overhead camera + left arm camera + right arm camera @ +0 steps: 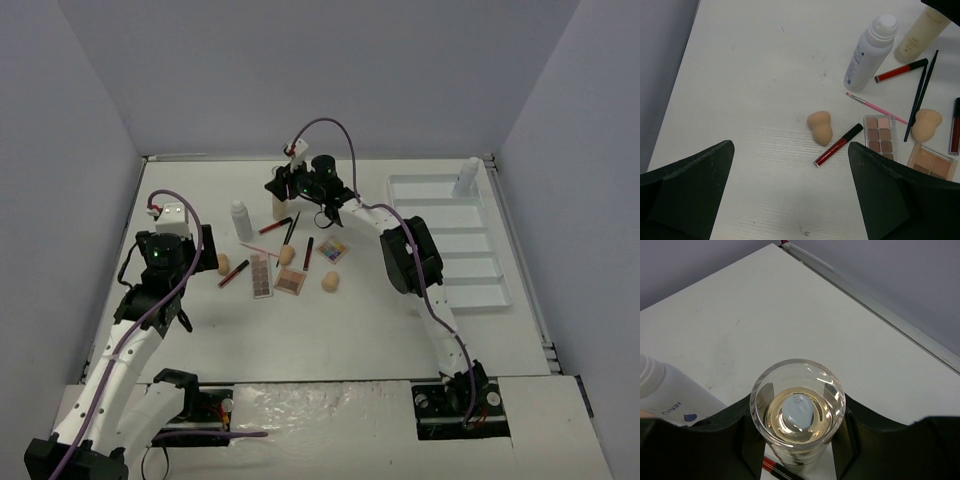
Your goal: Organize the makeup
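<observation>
My right hand (799, 420) grips the amber bottle (797, 390) by its clear round cap. It stands upright on the far counter (300, 330), just right of 1 white bottle (670, 390). This is the pickup. Next, I judge, comes a straight lift, then a carry right to the tray (450, 240). My left hand (790, 190) hangs wide open.

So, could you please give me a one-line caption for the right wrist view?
Right hand clamped on the clear bottle seen from above, white bottle to its left.
</observation>
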`<state>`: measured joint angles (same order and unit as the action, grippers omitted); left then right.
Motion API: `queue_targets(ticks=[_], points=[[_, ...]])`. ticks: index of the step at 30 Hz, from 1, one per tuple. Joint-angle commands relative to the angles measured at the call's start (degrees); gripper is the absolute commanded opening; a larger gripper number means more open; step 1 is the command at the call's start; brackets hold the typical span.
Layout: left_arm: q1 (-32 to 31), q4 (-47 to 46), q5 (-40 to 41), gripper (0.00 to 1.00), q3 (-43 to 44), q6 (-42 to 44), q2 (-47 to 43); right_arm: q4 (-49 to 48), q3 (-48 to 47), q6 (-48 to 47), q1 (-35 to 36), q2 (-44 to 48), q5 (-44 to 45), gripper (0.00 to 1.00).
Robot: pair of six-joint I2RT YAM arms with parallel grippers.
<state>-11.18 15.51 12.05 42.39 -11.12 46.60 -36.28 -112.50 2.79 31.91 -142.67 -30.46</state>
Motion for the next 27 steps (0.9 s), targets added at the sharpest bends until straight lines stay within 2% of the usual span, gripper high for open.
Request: queue_targets(ticks=[1,6,14,19,27], points=[[-0.2,-4.1,0.3,0.97,1.1,-0.4,-1.3,-4.9,1.4,-2.9,-4.4,16.7,4.4,0.00],[-0.2,-3.7,0.5,0.97,1.3,-0.4,-1.8,-4.6,10.4,-4.7,-10.8,25.6,9.1,0.00],[-0.4,-3.5,0.7,0.97,1.6,-0.6,-1.6,-7.0,22.7,-6.5,-21.8,33.2,20.4,0.00],[-0.4,-3.4,0.7,0.97,1.6,-0.5,-1.0,-10.3,26.7,-6.6,-27.3,33.6,25.9,0.00],[-0.5,-3.5,0.3,0.97,1.7,-0.4,0.1,-14.3,28.3,-6.2,-30.8,29.6,29.7,0.00]])
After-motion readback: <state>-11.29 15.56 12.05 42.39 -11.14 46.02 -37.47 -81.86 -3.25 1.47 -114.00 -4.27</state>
